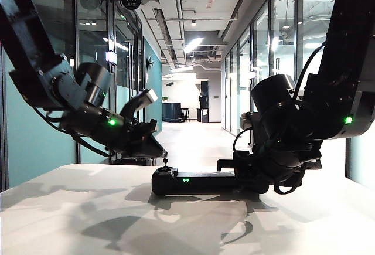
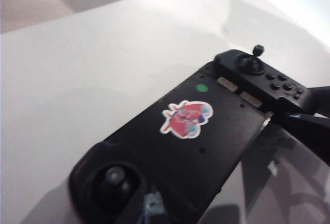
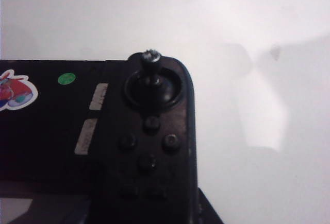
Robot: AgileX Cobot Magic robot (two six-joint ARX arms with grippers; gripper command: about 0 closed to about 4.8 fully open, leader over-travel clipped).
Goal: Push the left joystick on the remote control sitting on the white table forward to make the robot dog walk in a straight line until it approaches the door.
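- Two black arms reach in over the white table [image 1: 70,208], one from each side of the exterior view, with the remote control [image 1: 196,182] lying flat between them near the middle.
- On the left, the left claw [image 1: 153,149] hangs tilted downward, its tip just above and beside the left end of the remote control; whether its fingers are spread or closed I cannot tell, since they merge into one dark wedge.
- A green light [image 1: 111,122] glows on that arm's wrist.
- The left joystick [image 1: 166,163] stands upright on the left end of the remote control, just below the left claw's tip; contact cannot be judged.
- In the left wrist view the same stick [image 2: 117,178] sits blurred and close, and a red cartoon sticker [image 2: 186,119] and a small green dot [image 2: 202,87] mark the controller's flat middle.
- Two tiny green lights [image 1: 186,180] show on the controller's front face.
- On the right, the right claw [image 1: 249,176] rests low at the controller's right end, apparently clamped around it.
- The right wrist view shows the other stick [image 3: 151,64] upright above a cluster of round buttons [image 3: 148,141].
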